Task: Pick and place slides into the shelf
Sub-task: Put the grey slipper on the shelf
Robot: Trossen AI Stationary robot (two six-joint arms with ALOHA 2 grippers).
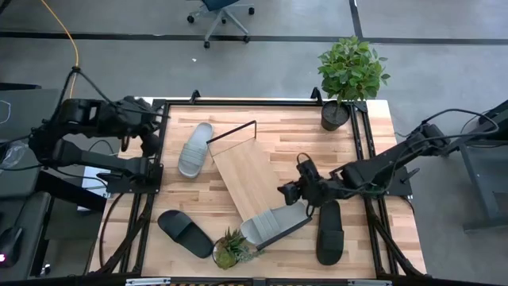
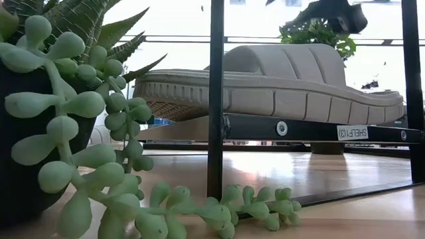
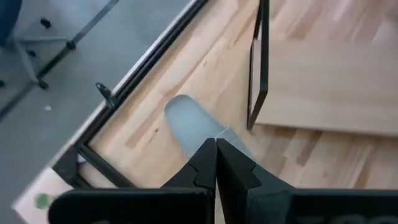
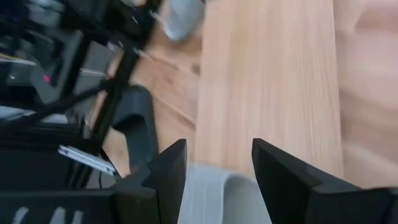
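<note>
Grey slide (image 1: 274, 225) on the shelf (image 1: 248, 176) seemingly lies below the right gripper's (image 1: 287, 193) spread, empty fingers (image 4: 168, 171).

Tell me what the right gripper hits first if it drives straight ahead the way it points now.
Probably the light grey slide on the shelf: the open right gripper hangs just above its strap, though the gap is unclear.

A lab or office workspace: grey floor (image 1: 119, 56), a wheeled office chair (image 1: 222, 16), a yellow cable (image 1: 67, 32), a black-framed wooden surface (image 1: 373, 119).
</note>
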